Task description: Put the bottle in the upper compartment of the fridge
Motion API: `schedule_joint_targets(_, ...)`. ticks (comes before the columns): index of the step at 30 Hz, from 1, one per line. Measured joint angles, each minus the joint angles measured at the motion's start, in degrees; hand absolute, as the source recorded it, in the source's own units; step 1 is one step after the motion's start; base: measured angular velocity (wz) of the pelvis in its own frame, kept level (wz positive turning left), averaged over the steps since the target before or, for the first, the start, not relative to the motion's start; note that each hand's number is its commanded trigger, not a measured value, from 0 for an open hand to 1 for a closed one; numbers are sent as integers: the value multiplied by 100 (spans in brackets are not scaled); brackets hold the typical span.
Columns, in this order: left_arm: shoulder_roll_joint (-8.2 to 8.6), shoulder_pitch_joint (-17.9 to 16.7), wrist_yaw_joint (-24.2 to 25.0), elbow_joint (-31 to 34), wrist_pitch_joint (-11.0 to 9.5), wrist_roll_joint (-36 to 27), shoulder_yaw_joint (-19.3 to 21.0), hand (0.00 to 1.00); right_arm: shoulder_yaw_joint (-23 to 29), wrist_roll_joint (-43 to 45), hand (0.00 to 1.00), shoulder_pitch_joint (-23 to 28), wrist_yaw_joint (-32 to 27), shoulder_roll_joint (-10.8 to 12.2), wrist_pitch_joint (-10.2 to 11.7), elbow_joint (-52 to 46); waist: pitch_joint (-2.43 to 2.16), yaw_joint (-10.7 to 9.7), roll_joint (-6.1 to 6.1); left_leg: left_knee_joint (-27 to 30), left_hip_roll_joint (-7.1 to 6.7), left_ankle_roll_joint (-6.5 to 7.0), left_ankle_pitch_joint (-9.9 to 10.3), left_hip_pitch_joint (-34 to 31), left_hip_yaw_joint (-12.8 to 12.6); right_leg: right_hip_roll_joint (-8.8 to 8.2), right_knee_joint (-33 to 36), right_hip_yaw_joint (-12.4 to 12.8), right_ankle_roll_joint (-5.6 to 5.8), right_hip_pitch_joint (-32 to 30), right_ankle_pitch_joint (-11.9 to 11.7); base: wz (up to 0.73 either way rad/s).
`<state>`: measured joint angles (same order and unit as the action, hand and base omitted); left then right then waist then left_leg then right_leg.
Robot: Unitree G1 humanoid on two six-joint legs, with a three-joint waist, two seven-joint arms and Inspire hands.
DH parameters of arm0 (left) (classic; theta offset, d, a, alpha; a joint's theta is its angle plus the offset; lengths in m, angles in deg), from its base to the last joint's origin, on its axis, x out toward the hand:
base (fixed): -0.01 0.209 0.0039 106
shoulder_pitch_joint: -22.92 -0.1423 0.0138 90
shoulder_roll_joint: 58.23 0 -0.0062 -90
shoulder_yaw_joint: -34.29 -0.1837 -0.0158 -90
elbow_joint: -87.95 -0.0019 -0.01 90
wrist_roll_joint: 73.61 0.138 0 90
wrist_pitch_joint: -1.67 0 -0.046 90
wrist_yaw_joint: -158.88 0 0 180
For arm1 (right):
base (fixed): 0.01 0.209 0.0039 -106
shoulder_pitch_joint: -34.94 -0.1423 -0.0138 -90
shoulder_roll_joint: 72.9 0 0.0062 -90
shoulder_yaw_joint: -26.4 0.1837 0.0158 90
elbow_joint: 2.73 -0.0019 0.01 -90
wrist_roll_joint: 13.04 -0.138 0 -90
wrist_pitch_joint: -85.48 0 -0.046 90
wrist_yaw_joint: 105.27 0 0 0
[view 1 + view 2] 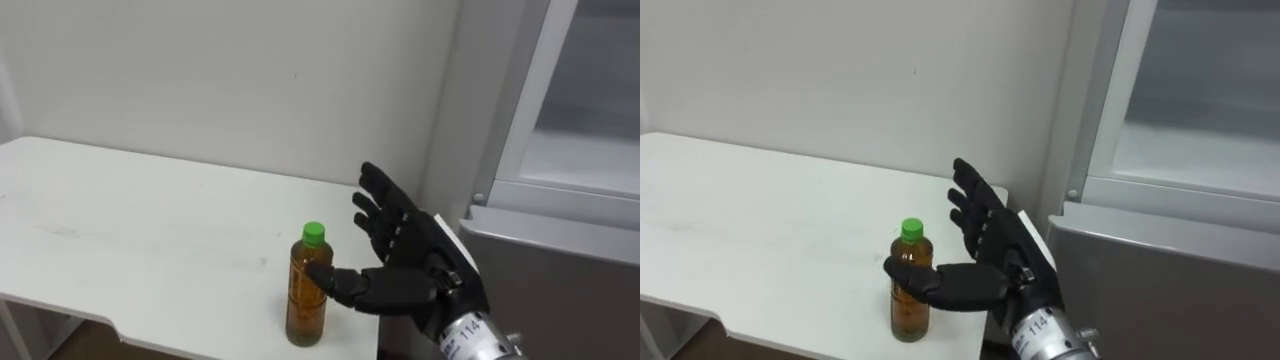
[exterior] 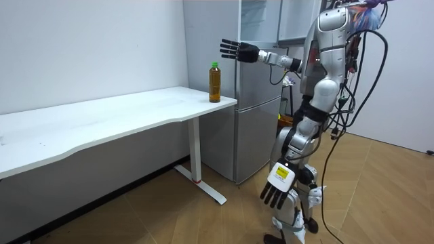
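Left eye view: a brown drink bottle [image 1: 307,300] with a green cap [image 1: 314,233] stands upright on the white table [image 1: 120,230]. It is near the front edge and close to the table's right end. The right hand [image 1: 410,262] is spread wide, with straight fingers, and holds nothing. Its thumb crosses in front of the bottle, and I cannot tell here if it touches. Left of the bottle the tabletop is bare. Past the right end stands the grey fridge [image 1: 560,290], with its upper part open and pale inside.

Room view: the robot stands by the fridge, just past the table's end, with its right arm stretched out. The wide hand hangs higher than the cap and a bit toward the fridge – apart from the bottle. The left hand [image 2: 278,181] hangs low by the leg, fingers loose and straight. The wooden floor [image 2: 380,196] lies open behind the robot.

Right eye view: a thin strip of wall [image 1: 1035,150] shows between the table's end and the fridge – little room there.
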<state>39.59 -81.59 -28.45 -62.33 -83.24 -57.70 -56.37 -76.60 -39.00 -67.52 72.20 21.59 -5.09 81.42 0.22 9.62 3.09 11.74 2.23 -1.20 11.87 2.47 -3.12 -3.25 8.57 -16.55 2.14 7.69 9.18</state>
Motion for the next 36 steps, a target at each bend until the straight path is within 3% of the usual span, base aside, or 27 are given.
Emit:
schedule_joint_targets(5, 45, 23, 107, 6, 101, 3, 45, 0, 90, -34, 0, -29, -200, 1, 0, 42, 9, 9, -11, 1, -3, 0, -1, -52, 50, 0, 0, -87, 0, -23, 0, 7)
schedule_joint_targets(11, 78, 31, 181, 53, 210, 127, 41, 0, 87, -79, 0, -533, -250, 22, -2, 667, 48, 28, -16, 10, -22, 3, -7, -77, 157, -1, -1, -102, 1, -4, 1, 10)
schedule_joint_targets(15, 90, 23, 137, 54, 268, 184, 40, 0, 68, -65, 0, -642, -282, 34, -8, 1208, 60, 144, -9, 10, -46, 14, -17, -33, 189, -21, -5, -114, 4, 36, 2, 4)
schedule_joint_targets(36, 65, 23, 287, 349, 357, 186, 38, 0, -157, -58, 0, -803, -447, 23, -34, 1891, 33, 403, 38, 85, -113, 46, -38, -192, 372, -79, -2, -423, 25, 36, 15, 5)
